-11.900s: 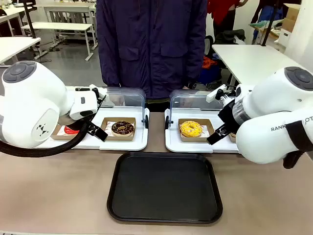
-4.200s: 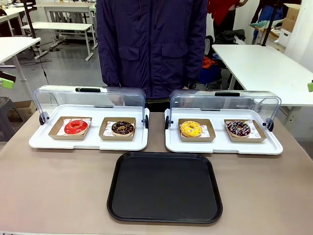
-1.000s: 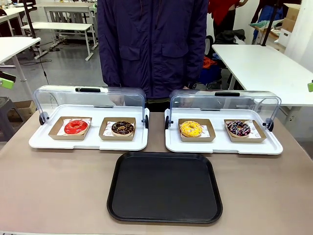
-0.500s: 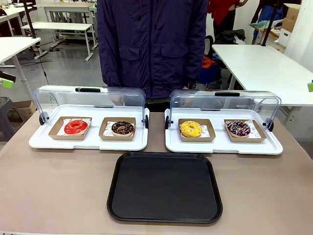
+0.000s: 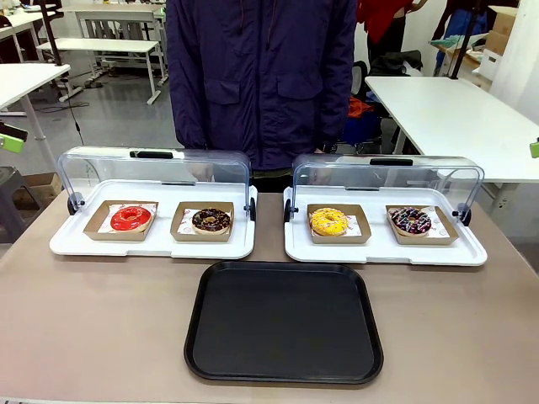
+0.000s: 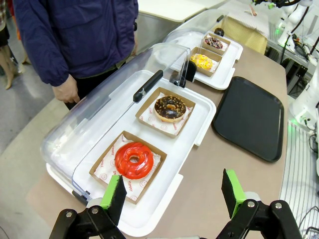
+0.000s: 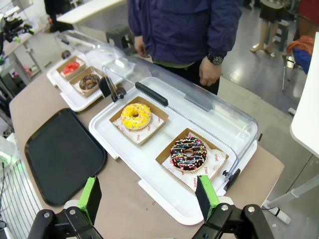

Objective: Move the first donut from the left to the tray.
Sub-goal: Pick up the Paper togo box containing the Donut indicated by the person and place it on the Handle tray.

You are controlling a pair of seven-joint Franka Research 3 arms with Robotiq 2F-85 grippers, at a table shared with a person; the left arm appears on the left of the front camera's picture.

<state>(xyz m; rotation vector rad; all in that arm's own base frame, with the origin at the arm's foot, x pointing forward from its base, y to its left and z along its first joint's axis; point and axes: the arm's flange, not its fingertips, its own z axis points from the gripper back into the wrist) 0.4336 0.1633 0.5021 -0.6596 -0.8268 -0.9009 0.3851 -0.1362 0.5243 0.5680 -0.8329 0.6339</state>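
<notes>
Front view: the first donut from the left (image 5: 130, 218), red-glazed, is listed in its cardboard holder (image 5: 98, 229) at the left end of the left display tray (image 5: 152, 248), which lies toward the desk's (image 5: 93, 328) far left corner with its clear lid (image 5: 156, 168) swung back; a chocolate donut (image 5: 210, 220) is set beside it. The tray (image 5: 284, 324), black and bare, is placed at the middle of the desk's near edge, well apart from the red donut. A person (image 5: 261, 76) is stood at the far edge. Left wrist view: the left jaws are held wide and empty, their green pads (image 6: 114, 195) poised above the near rim of the left display tray (image 6: 164, 199), with the red donut (image 6: 133, 160) just ahead of them and the tray (image 6: 251, 117) farther along the desk. Right wrist view: the right jaws are likewise spread wide and empty, pads (image 7: 205, 194) raised over the desk's near right corner by the right display tray (image 7: 154, 191), in which a sprinkled donut (image 7: 189, 153) and a yellow donut (image 7: 135, 115) are kept. Step judged: the approach, with nothing yet grasped and nothing yet delivered. Next move, as judged: the left jaws are to be lowered over the red donut or its holder, closed gently because the glaze is likely soft, lifted clear of the display tray's rim and lid, and then carried toward the middle of the near edge.
</notes>
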